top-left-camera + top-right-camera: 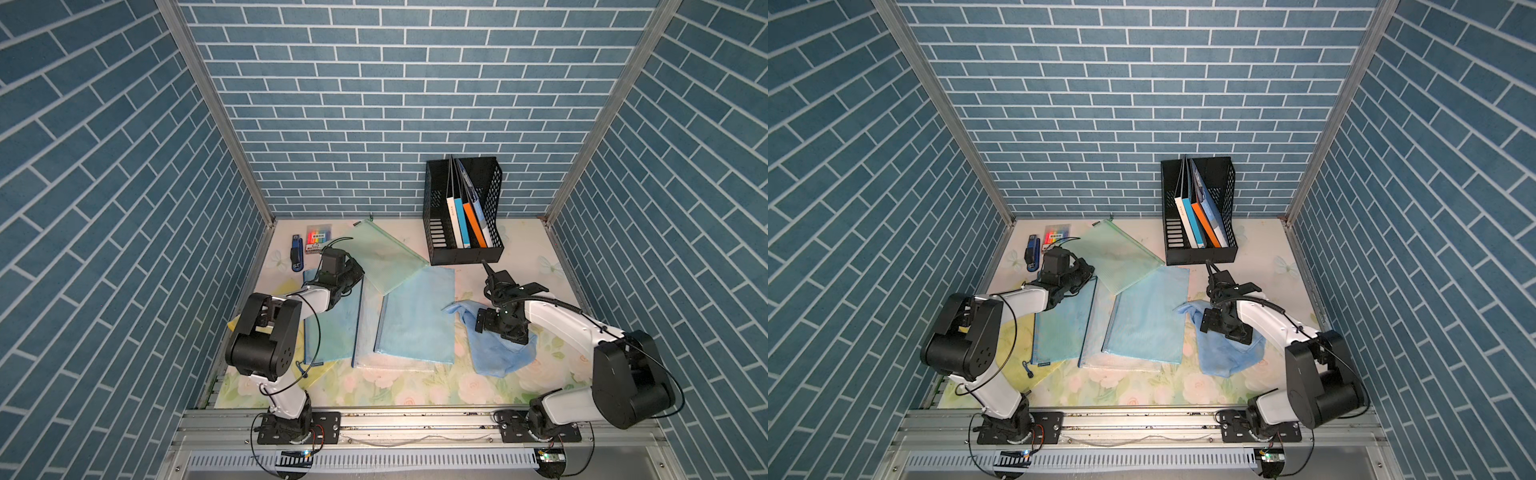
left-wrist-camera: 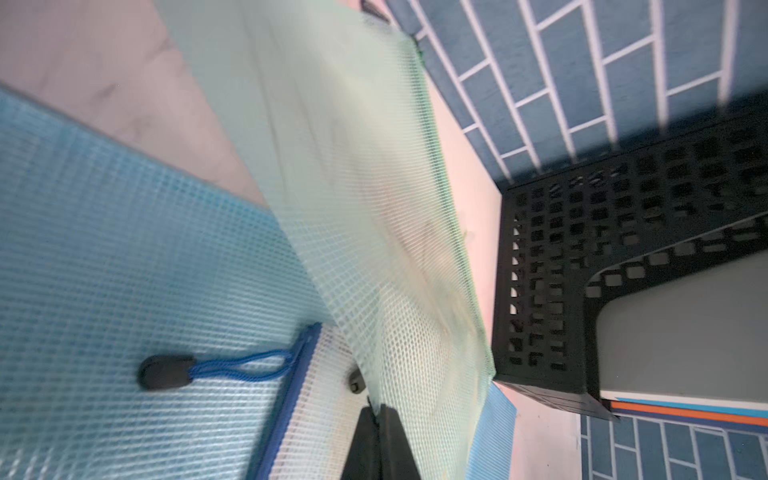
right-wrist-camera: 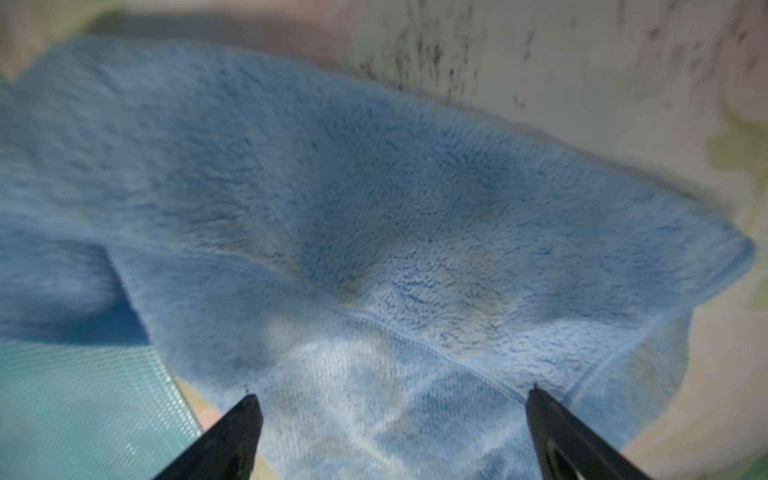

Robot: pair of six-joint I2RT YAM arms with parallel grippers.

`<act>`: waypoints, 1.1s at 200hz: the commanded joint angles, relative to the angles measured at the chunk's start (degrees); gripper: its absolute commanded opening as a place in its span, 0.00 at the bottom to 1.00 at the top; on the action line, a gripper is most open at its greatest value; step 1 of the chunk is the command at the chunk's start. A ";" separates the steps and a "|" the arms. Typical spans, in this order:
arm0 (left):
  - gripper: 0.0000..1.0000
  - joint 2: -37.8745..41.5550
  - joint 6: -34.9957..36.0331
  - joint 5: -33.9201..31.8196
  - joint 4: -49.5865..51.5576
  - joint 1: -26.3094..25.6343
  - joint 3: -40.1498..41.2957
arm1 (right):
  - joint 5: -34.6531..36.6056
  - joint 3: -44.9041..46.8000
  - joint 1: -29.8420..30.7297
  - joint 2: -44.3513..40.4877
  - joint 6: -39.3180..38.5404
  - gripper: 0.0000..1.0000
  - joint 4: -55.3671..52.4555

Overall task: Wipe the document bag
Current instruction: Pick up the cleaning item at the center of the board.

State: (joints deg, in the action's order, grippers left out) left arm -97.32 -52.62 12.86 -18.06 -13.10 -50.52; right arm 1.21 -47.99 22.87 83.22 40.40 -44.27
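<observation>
The left hand [image 2: 379, 409] was pressed together, pinching the edge of the green document bag [image 1: 384, 257]. That bag sat at the far side of the tabletop [image 1: 415, 390], in front of the brick wall. Its near corner lay over the top of a blue bag [image 1: 415, 316]. Another blue bag [image 1: 332, 324] lay under the left arm, and a clear bag [image 1: 365, 336] lay between the two blue ones. A yellow bag [image 1: 320, 368] peeked out from under them, near the left arm.

The right hand [image 3: 392, 405] was spread wide, right over a fluffy blue cloth [image 1: 494, 353]. I could not tell if its tips touched the cloth. The cloth lay crumpled just beside the right-side blue bag.

A black rack [image 1: 461, 249] with books in it stood at the back. A blue stapler [image 1: 296, 257] and a small box [image 1: 318, 239] with rainbow stripes lay in the far left corner.
</observation>
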 commanded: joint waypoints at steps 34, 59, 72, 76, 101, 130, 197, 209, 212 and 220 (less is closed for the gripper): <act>0.00 2.78 7.89 7.97 6.66 -1.43 -6.09 | -2.39 2.06 -0.09 7.02 5.60 0.83 12.19; 0.00 2.96 11.29 8.76 10.79 -2.90 -8.82 | -3.49 2.77 -0.20 8.33 5.80 0.62 14.41; 0.00 3.11 12.99 8.96 12.81 -3.65 -10.78 | -3.75 2.72 -0.20 9.13 5.34 0.52 15.07; 0.00 3.15 13.41 9.14 13.36 -3.89 -11.44 | -3.76 2.65 -0.20 9.29 5.15 0.48 15.13; 0.00 3.28 16.76 9.72 17.26 -5.12 -16.55 | -3.51 2.19 -0.29 9.51 3.89 0.16 15.26; 0.00 2.71 19.89 12.23 21.42 -7.10 -23.13 | 0.20 -0.77 -0.46 6.01 0.68 0.00 10.92; 0.00 0.88 27.57 19.39 29.75 -13.79 -33.07 | 2.27 -8.62 -11.43 -6.92 -10.56 0.00 1.58; 0.00 1.32 31.03 22.15 31.05 -15.19 -33.63 | 2.81 -10.59 -12.75 -7.46 -12.79 0.00 0.26; 0.00 1.40 31.81 22.77 31.29 -15.55 -33.71 | 2.98 -11.03 -13.03 -7.46 -13.33 0.00 0.02; 0.00 1.28 33.48 24.22 31.97 -16.42 -34.06 | 3.85 -12.10 -13.96 -7.24 -14.38 0.00 -0.65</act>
State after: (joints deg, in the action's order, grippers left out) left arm -95.59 -26.81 30.65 9.69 -27.27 -82.83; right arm 2.79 -56.99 10.55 76.55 32.12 -39.66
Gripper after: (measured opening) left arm 0.048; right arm 0.070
